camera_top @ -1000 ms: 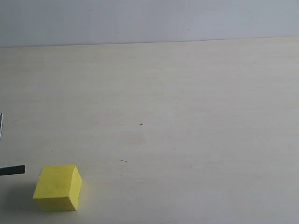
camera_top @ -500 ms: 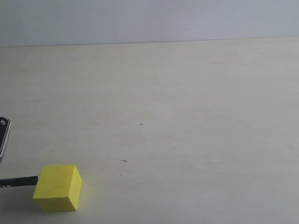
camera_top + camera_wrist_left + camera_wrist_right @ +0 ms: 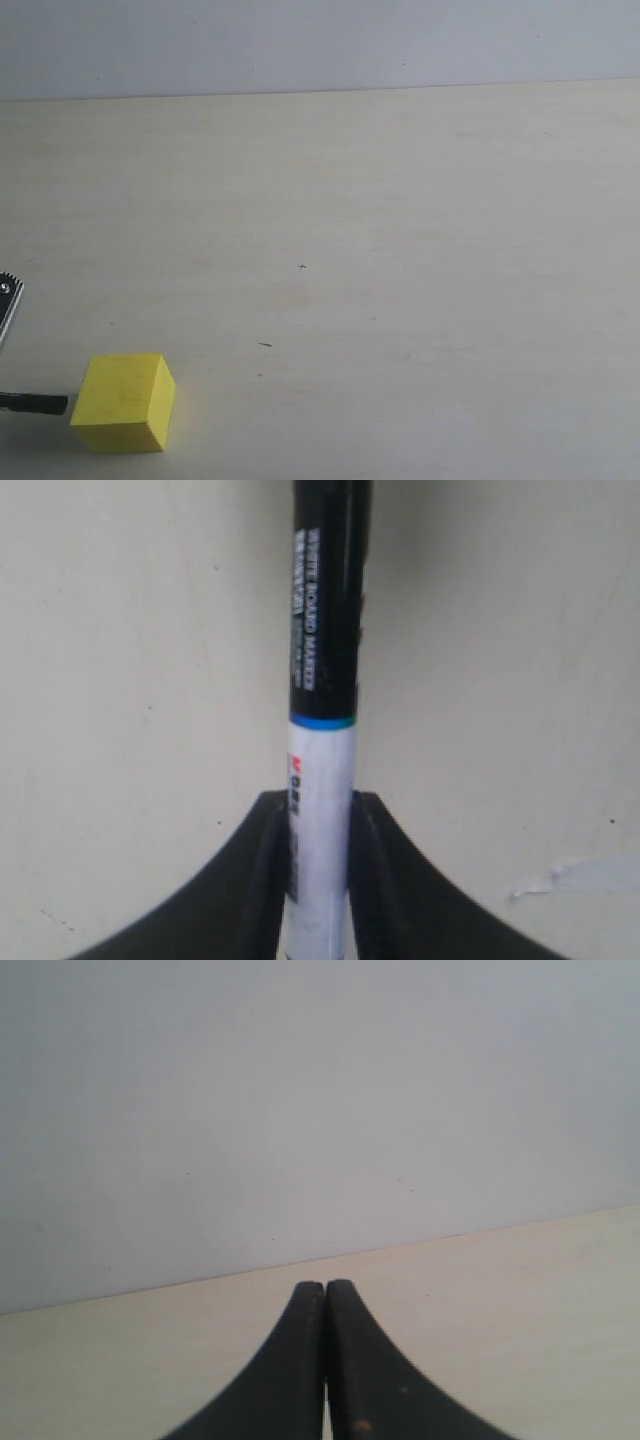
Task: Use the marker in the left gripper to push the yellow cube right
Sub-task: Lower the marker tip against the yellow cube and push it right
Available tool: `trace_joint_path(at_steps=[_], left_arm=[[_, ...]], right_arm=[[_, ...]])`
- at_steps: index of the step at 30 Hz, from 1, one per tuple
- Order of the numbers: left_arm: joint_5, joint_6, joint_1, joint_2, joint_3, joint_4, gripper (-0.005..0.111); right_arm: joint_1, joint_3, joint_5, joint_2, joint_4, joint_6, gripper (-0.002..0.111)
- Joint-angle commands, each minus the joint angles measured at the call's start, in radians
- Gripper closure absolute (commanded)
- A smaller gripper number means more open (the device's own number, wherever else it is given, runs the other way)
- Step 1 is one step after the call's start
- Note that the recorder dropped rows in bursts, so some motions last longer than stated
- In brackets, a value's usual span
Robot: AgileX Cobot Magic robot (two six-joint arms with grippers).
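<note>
Low at the left of the exterior view, the black fingers point(image 3: 250, 880) of the left gripper point(image 3: 320, 805) are closed tight on the white barrel of the marker point(image 3: 322, 670). Its black end points at the left face of the yellow cube point(image 3: 125, 402), just beside it, though whether the two touch is hard to tell. A clean push right across the table point(image 3: 400, 250) likely calls for keeping the tip low and centred on that face, so the cube slides straight rather than turning.

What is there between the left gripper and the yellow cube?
The marker, held in the left gripper; in the exterior view its black end reaches nearly to the yellow cube.
</note>
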Motion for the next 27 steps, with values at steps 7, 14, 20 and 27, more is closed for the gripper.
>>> trace_joint_path(at_steps=[7,14,20,27], left_arm=[[-0.068,0.007,0.002,0.064,0.015,-0.075,0.107],[-0.061,0.007,0.002,0.063,0.015,-0.085,0.107],[-0.061,0.007,0.002,0.063,0.015,-0.089,0.107],[-0.044,0.075,-0.067,0.054,-0.033,-0.214,0.107]], right_arm=[[-0.005,0.005,-0.012,-0.008,0.000,0.001,0.108],[-0.005,0.005,-0.012,-0.008,0.000,0.001,0.108],[-0.005,0.005,-0.012,-0.008,0.000,0.001,0.108],[-0.005,0.005,-0.012,-0.008,0.000,0.001,0.108]])
